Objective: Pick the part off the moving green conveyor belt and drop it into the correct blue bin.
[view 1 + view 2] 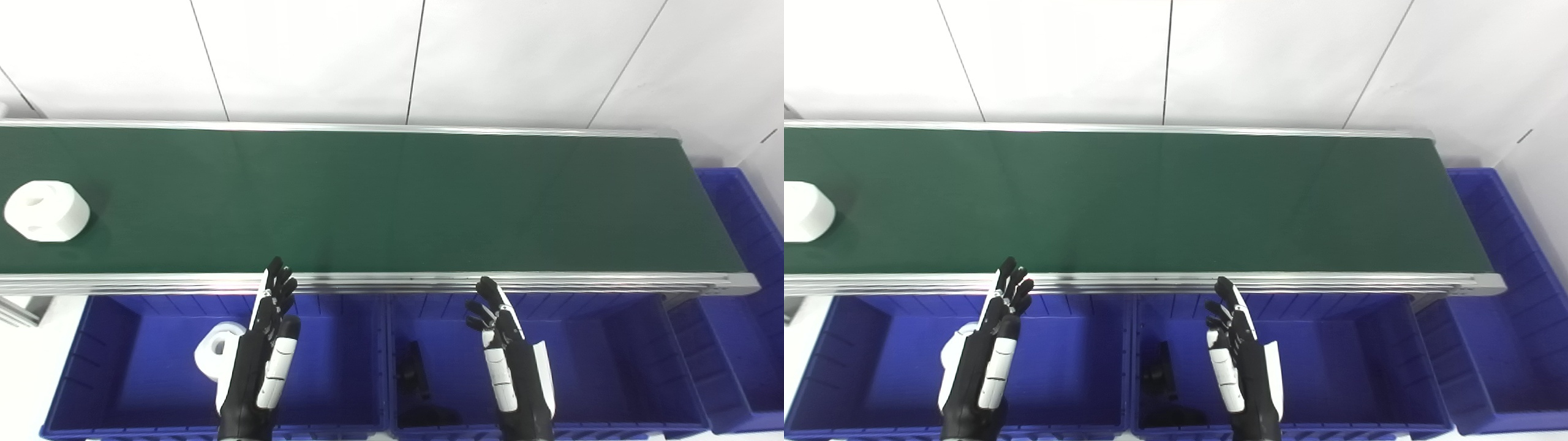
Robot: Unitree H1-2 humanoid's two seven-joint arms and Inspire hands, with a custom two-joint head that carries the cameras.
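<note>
Blue bins lay nearest, below the belt's near rail. Over the left bin (122, 367) the left hand (263, 355) hovered, fingers loose and straight, holding nothing; a white part (211, 355) already sat inside it. Above the middle bin (612, 367), which held dark parts (413, 373), the right hand (511, 361) waited equally empty and spread. Another bin (741, 257) stood past the belt's right end. Farther off, a white ring-shaped part (46, 210) rode the green conveyor belt (392, 202) at its far left. Judging by this, the step was waiting; next, the left hand would need to reach out and time its grasp.
</note>
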